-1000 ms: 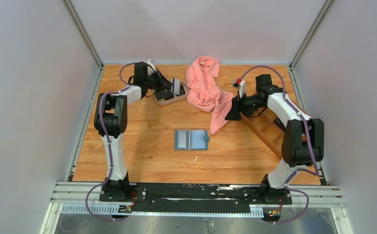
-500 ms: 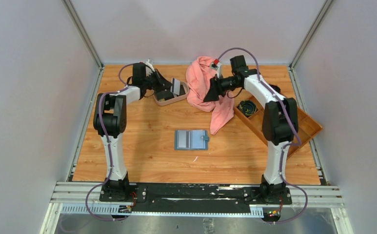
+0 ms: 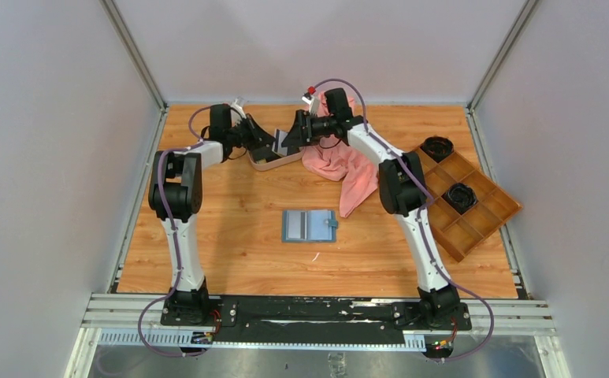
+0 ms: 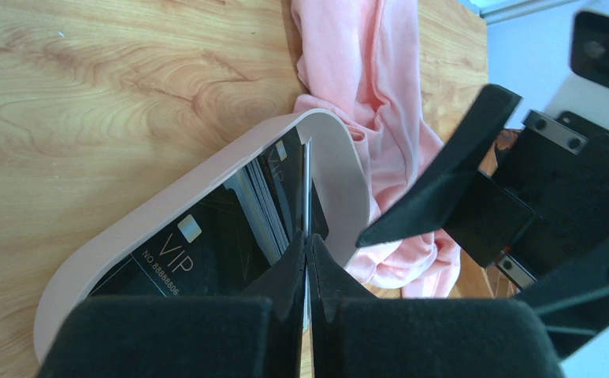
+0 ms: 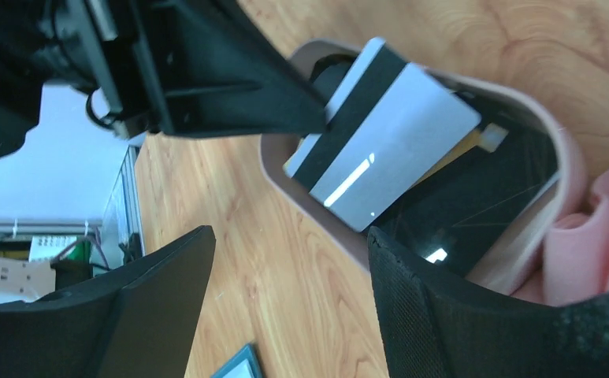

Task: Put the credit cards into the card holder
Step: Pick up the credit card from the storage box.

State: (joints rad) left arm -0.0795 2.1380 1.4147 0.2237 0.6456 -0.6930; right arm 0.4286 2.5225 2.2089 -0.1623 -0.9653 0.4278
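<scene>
Several credit cards lie in the oval beige tray at the back. My left gripper is shut on a pale grey-white card with a black stripe, seen edge-on in the left wrist view, and holds it tilted up out of the tray. A black VIP card and a gold card lie under it. My right gripper is open and empty, just right of the tray, facing the held card. The teal card holder lies open at mid-table.
A pink cloth is bunched just right of the beige tray, under my right arm. A brown wooden compartment tray holding black round things sits at the right edge.
My right arm has swung from the right side over the pink cloth to the beige tray, uncovering the wooden tray. My left gripper has stayed put with the card.
</scene>
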